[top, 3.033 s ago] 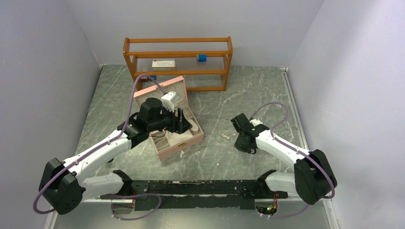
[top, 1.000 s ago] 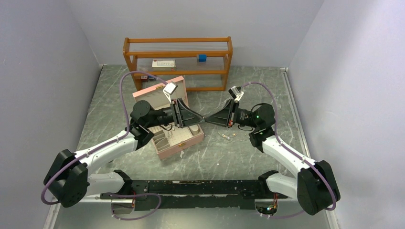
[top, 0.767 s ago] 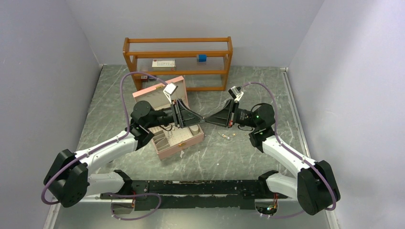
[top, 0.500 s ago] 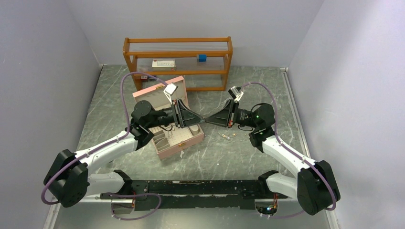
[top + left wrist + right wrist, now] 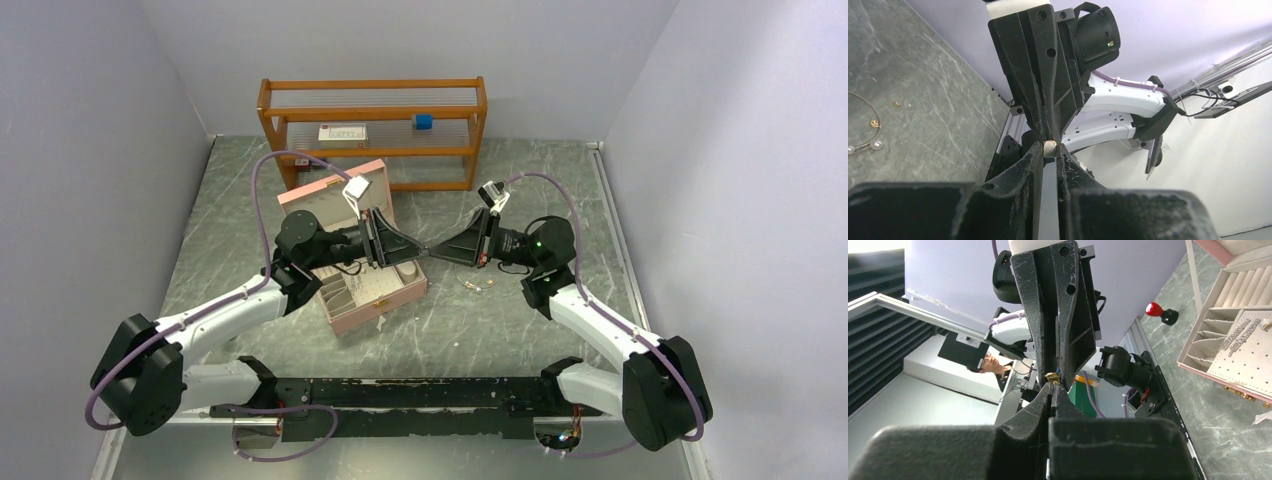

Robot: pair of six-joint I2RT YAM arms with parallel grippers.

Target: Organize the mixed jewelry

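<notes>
Seen from the left wrist, the left gripper [image 5: 1049, 150] has its jaws drawn in to a narrow slit, with a tiny gold piece [image 5: 1050, 146] pinched between the tips. The right gripper [image 5: 1047, 136] meets it head-on, its fingers pressed together on the same piece. This view picks out the jewelry lying on the grey table [image 5: 923, 115] off to one side: a thin gold chain [image 5: 875, 144] ending in pale beads, and a few gold bits [image 5: 896, 104] near it. The right wrist view gives the reverse angle, with the right fingers fully together and the gold piece at their very tip. It shows a red-capped black cylinder [image 5: 1160, 313] on the table and the inside of the pink jewellery box [image 5: 1215, 345], with ridged slots and a perforated panel. From above, the two grippers meet tip to tip over the table, between the open box and the faint scatter of loose pieces. The left arm crosses over the box and hides part of it. Farthest back stands a wooden shelf [image 5: 372, 90] holding a white box [image 5: 342, 132] and a blue block [image 5: 423, 121].
</notes>
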